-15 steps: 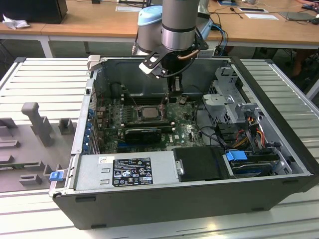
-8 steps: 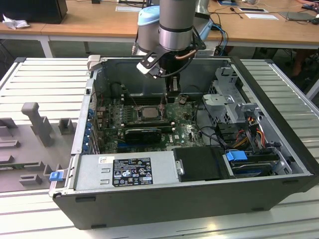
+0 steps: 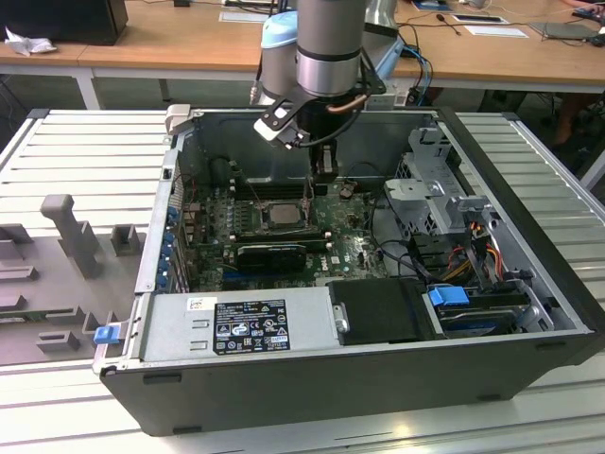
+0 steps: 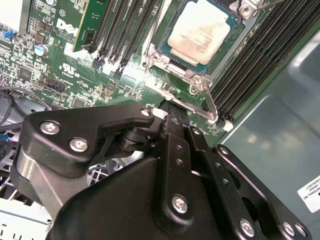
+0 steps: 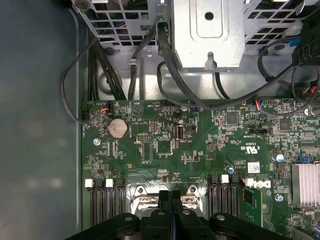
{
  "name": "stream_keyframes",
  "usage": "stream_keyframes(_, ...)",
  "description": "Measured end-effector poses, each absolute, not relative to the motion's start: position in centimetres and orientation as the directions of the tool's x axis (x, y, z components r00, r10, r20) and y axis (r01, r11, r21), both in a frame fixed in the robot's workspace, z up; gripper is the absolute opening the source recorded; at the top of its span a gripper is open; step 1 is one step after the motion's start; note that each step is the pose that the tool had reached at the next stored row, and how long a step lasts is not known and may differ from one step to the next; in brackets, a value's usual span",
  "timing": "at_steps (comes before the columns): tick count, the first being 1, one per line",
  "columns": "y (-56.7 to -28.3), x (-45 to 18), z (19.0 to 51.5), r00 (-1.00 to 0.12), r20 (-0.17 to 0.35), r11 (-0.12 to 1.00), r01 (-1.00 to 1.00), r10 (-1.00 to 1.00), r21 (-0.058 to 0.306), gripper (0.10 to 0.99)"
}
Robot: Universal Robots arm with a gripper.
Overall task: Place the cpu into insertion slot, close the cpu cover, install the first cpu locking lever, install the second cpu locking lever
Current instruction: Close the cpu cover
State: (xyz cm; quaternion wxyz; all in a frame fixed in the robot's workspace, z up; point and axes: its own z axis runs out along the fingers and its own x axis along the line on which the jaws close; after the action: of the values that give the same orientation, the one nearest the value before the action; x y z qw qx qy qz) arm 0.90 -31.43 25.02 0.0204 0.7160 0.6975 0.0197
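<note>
You're looking at a pale silvery-grey cpu (image 4: 202,30), its top smudged off-white, on a green motherboard (image 5: 165,150) patterned with fine pale tracing. Your tool (image 4: 170,112) is matt black, dotted with silver screws. The memory slots (image 4: 260,55) are black with white end clips. The case (image 3: 312,378) is dark grey with a blue clip (image 3: 107,333), and the worktop (image 3: 85,142) is ribbed pale grey.
</note>
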Motion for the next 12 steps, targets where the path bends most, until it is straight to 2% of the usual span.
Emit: stream_keyframes(12, -31.43, 0.22, 25.01, 0.026, 0.000, -0.026, 0.998, 1.000, 0.057, 0.106)
